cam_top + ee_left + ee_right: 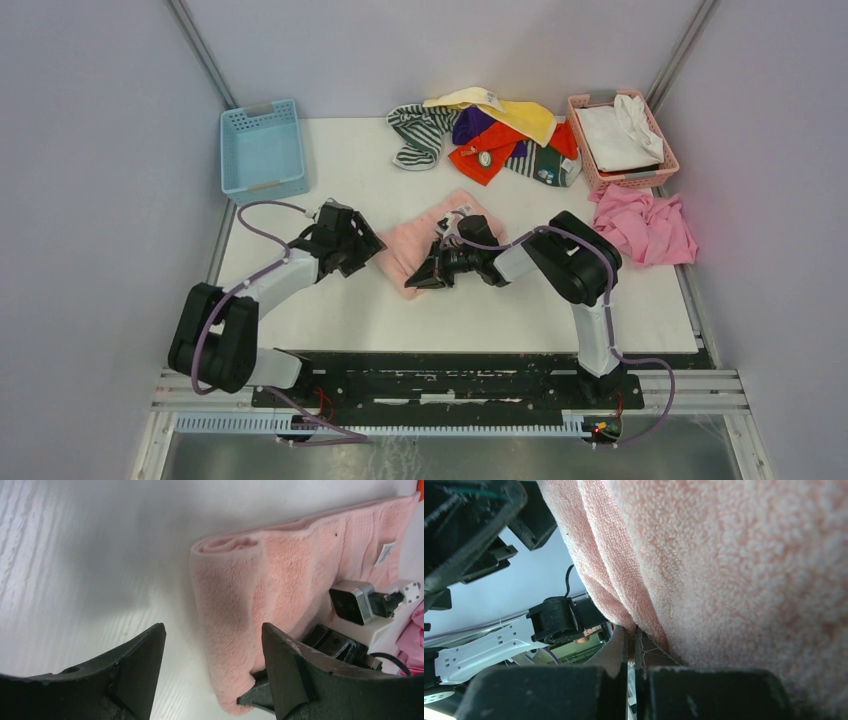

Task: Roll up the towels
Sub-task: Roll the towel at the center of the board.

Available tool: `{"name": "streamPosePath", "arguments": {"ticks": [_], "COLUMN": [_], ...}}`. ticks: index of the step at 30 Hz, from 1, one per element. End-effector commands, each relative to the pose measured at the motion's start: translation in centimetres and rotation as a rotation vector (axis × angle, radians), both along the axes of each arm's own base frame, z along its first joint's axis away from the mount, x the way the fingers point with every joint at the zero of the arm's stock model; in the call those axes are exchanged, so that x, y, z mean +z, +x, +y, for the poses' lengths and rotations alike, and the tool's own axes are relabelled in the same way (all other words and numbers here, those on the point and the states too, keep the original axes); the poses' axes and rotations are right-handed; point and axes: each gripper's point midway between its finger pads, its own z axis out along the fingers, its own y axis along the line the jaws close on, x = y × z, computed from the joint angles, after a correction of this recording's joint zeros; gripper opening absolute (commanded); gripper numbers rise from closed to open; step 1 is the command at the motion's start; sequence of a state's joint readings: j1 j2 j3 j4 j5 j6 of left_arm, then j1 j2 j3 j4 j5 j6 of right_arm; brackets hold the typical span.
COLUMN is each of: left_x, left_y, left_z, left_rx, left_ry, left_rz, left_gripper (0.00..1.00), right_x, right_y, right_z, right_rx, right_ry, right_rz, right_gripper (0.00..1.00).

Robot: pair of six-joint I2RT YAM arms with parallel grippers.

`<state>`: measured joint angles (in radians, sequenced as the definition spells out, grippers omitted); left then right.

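The right claw [418, 279] is pressed together, pinching the near edge of the light pink towel [428, 240]. A fold is seen drawn into the thin slot between its fingers [549, 690]. The left claw [212, 630] is spread, with nothing gripped and the towel's rolled end just ahead of it. The terry is folded into a long band with a white tag [385, 554] at the far end. The white wood-grain table [350, 310] is left bare to the left of and behind both claws. Beyond them a heap of mixed cloth [480, 135] is noted, with a blue basket [262, 150] far left. A pink basket [622, 140] and a crumpled bright pink cloth [645, 225] are far right. Pale grey walls close in.
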<state>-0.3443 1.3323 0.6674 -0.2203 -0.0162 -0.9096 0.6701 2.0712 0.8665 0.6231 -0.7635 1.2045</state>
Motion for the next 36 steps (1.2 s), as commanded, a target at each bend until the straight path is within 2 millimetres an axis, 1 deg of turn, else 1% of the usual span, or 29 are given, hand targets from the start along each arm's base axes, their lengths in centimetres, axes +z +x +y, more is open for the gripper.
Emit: {"name": "streamPosePath", "arguments": {"ticks": [1,4,7,8,10,13,15,16,17,18,20,22,24,27,30,33,35,36], "left_x": [0.6,-1.0,-2.3,-2.6,-3.0,-3.1,-2.8,-2.8,-2.7,-2.7,-2.5,-2.4,-2.2,-2.2,-1.9,-1.8,-1.8,-1.7], "left_y": [3.6,4.1,4.0,3.9,3.7,3.2,2.9,2.5,2.3,2.1,1.6,1.2,0.9,0.5,0.4,0.3,0.3,0.3], "left_z": [-1.1,-1.2,-1.1,-1.0,-1.0,-0.9,-0.8,-0.7,-0.6,-0.4,-0.4,-0.2,-0.2,-0.2,-0.5,-0.6,-0.7,-0.9], "left_rx": [-0.025,-0.023,-0.024,-0.025,-0.031,-0.040,-0.047,-0.051,-0.053,-0.049,-0.050,-0.047,-0.044,-0.047,-0.051,-0.051,-0.052,-0.054], "left_ry": [0.007,0.029,0.051,0.061,0.079,0.121,0.158,0.177,0.195,0.211,0.228,0.236,0.239,0.245,0.243,0.249,0.252,0.252], "left_rz": [-0.068,-0.029,-0.001,0.004,0.015,0.031,0.036,0.049,0.053,0.057,0.064,0.069,0.073,0.080,0.072,0.070,0.070,0.069], "left_gripper": [0.76,0.69,0.52,0.44,0.33,0.21,0.13,0.12,0.11,0.11,0.11,0.11,0.11,0.11,0.11,0.11,0.11,0.12], "right_x": [-2.2,-2.2,-2.0,-1.9,-1.5,-0.5,0.6,1.0,2.2,2.7,4.2,5.1,5.6,5.9,6.1,6.2,5.9,5.5], "right_y": [0.5,0.5,0.5,0.5,0.5,0.2,-0.2,-0.6,-0.6,-1.0,-1.1,-1.1,-1.2,-1.2,-0.9,-1.4,-1.6,-1.7], "right_z": [-1.2,-1.5,-1.8,-2.0,-2.4,-2.9,-3.1,-3.4,-3.5,-4.0,-4.2,-4.3,-4.0,-3.2,-2.3,-0.8,0.1,0.5], "right_rx": [-0.052,-0.050,-0.037,-0.031,-0.009,0.031,0.074,0.097,0.108,0.133,0.160,0.176,0.187,0.197,0.205,0.238,0.264,0.282], "right_ry": [-0.046,-0.061,-0.094,-0.112,-0.153,-0.222,-0.282,-0.325,-0.359,-0.420,-0.521,-0.618,-0.689,-0.762,-0.814,-0.824,-0.837,-0.848], "right_rz": [0.034,0.024,-0.017,-0.032,-0.092,-0.184,-0.269,-0.313,-0.381,-0.426,-0.556,-0.672,-0.771,-0.879,-0.985,-1.077,-1.131,-1.152], "right_gripper": [0.01,0.01,0.01,0.02,0.06,0.15,0.24,0.29,0.34,0.38,0.46,0.51,0.54,0.59,0.60,0.60,0.60,0.60]}}
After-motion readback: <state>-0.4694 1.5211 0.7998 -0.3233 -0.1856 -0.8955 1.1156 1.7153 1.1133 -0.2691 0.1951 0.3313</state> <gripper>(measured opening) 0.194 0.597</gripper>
